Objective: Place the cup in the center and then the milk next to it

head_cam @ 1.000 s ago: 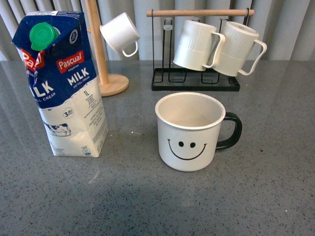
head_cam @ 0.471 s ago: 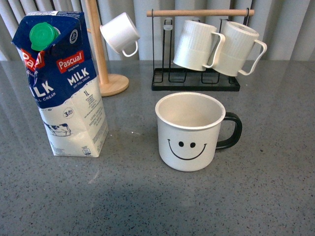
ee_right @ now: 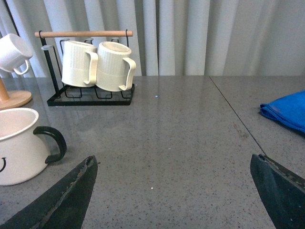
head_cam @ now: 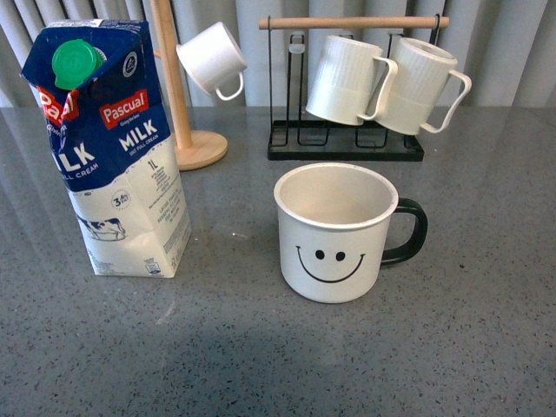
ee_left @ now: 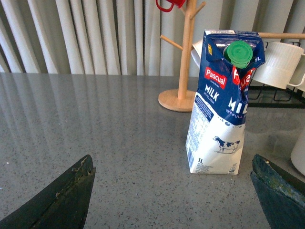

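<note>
While left claw point(ee_left: 171, 161) faces milk point(ee_left: 218, 121), right claw point(ee_right: 174, 157) gapes.

Cup point(ee_right: 19, 152) partly outside right wrist view

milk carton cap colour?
Green; the cap shows clearest in the left wrist view.

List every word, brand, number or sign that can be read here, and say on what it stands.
"Pascual": red label on the milk carton.
"MILK": white letters on its blue part.
"1L": just below "MILK".
"FULL CREAM": small, under "MILK".
Other print on the carton: too small to read.
Cup: a black smiley face, no words.
</note>
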Available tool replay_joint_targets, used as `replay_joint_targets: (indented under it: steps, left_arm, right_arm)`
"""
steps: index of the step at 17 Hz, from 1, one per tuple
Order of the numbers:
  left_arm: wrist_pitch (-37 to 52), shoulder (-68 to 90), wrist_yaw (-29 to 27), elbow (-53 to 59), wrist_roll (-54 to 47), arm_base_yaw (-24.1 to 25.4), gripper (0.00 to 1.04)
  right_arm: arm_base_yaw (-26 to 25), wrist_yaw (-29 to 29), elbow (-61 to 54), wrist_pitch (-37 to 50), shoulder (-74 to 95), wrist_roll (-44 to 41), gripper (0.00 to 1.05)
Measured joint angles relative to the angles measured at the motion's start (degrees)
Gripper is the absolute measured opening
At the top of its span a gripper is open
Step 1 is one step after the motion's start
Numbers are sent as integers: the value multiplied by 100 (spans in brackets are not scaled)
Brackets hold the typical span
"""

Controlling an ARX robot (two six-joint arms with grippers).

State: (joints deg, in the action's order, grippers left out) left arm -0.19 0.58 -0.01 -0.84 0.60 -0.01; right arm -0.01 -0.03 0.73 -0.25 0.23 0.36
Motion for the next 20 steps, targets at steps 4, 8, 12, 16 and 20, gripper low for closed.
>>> replay_joint_targets:
  steps: [4,8,12,16,20]
  left_arm:
    - [-1128,531,-813,-398,199,-341,98]
    - [-1036,1252,-1113,-881,369,-439,98]
    - [52,2374,-817,-1331,391,-664,98]
    - [1231,4024,-610,-1956,387,-970,98]
    - [1823,5718,-433,-2601,463,-1381,98]
  right_arm:
    - [0,2,2,-2,2,0,98]
    - [0,2,0,-2,2,-2,98]
    - [0,2,0,2,2,-4,98]
    - [0,2,0,2,2,-2,98]
    - [0,2,0,2,2,-2,98]
